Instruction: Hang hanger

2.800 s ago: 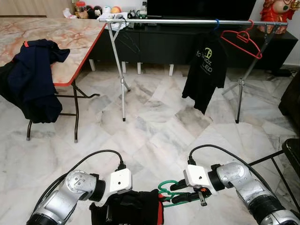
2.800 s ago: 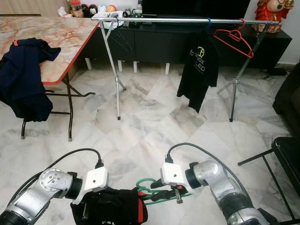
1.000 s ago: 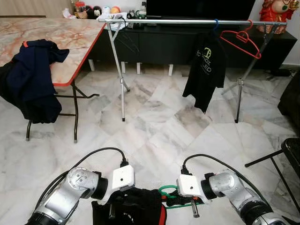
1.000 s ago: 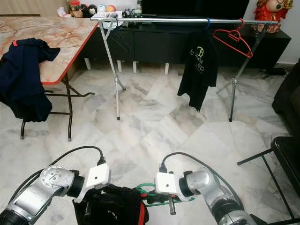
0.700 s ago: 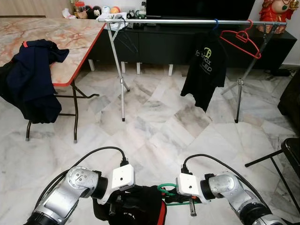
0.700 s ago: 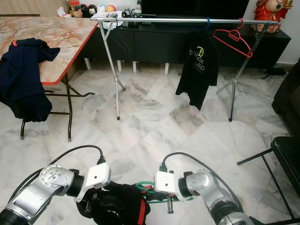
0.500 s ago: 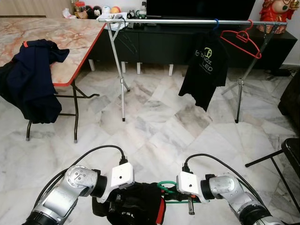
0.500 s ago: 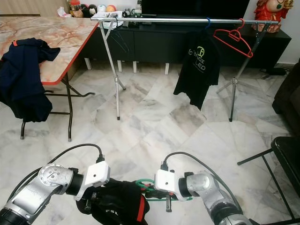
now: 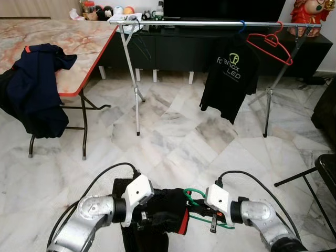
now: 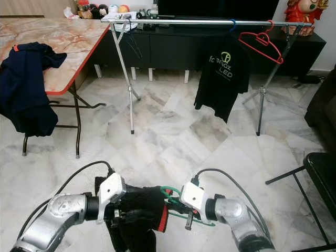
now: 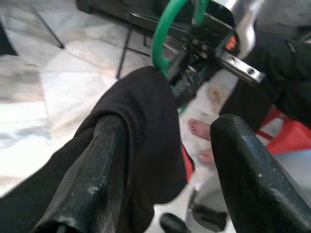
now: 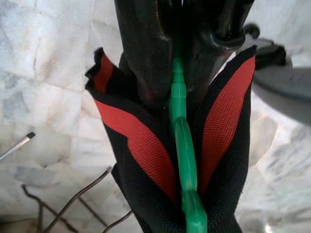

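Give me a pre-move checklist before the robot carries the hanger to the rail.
1. Right gripper shut on green hanger: ok.
2. Left gripper holding black shirt: one finger is inside the fabric, jaws apart; cannot tell.
3. Shirt seated on hanger: collar surrounds it; shoulders cannot tell.
4. Free space on rail: ok, left of hung T-shirt.
5. Floor path to rail: ok.
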{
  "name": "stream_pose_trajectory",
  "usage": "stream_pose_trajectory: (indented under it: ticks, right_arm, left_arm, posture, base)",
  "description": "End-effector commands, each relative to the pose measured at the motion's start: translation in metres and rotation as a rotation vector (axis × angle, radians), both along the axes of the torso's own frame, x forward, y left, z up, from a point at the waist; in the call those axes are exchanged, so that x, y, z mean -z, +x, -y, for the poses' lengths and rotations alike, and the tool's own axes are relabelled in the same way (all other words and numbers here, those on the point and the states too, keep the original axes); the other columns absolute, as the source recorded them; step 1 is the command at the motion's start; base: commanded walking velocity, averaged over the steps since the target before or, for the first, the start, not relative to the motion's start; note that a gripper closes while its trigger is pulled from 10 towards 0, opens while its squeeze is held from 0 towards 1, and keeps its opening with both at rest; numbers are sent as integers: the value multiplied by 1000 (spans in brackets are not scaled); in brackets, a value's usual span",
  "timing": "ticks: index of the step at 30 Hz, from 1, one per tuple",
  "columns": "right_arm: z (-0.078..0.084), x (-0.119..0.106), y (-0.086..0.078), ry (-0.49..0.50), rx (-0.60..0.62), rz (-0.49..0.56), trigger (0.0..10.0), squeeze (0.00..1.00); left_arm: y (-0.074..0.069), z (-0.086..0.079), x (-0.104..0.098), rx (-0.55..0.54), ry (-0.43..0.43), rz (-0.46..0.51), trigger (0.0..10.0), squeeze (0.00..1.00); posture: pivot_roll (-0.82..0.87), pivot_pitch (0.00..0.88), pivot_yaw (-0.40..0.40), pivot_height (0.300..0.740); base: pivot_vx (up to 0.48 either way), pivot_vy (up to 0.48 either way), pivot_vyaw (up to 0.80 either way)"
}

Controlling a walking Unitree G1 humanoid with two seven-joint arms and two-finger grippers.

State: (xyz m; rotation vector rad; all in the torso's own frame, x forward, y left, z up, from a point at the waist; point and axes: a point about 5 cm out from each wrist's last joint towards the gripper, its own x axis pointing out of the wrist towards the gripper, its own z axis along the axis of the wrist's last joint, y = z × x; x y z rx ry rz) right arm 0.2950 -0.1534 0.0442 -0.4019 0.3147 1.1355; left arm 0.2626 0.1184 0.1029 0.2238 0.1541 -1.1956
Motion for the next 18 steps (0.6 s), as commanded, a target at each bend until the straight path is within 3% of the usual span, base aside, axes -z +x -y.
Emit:
stream_pose_trajectory:
  ticks: [1, 2, 7, 9, 14, 18]
  right_arm:
    - [-1, -13, 7, 68, 46, 62, 0, 0]
    - [-1, -9, 3, 67, 30, 45, 0, 0]
    - [1, 1, -6, 25, 19, 18, 0, 0]
    - [3, 8, -11, -22, -2, -3, 0, 0]
    - [0, 17, -24, -59, -86, -50, 0, 0]
    - [5, 13, -19, -47, -24, -14, 0, 0]
  left_arm:
    - [1, -2, -2, -22, 7, 30, 10000, 0]
    - [9, -7, -10, -84, -9, 72, 10000, 0]
    - [20, -17, -25, -152, -25, 147, 10000, 0]
    - [21, -18, -29, -136, -26, 147, 10000, 0]
    - [4, -14, -26, 69, 61, 83, 10000, 0]
    - [11, -17, -28, 2, 75, 137, 10000, 0]
  posture:
    - [-6, 146, -20, 740]
    - [-3, 143, -19, 740]
    - [-2, 141, -17, 740]
    - [-2, 141, -16, 740]
    - [0, 135, -13, 740]
    - [-4, 128, -11, 740]
  base:
    - [0, 0, 0]
    - [0, 0, 0]
    - [0, 0, 0]
    - [0, 0, 0]
    - [0, 0, 0]
    - [0, 0, 0]
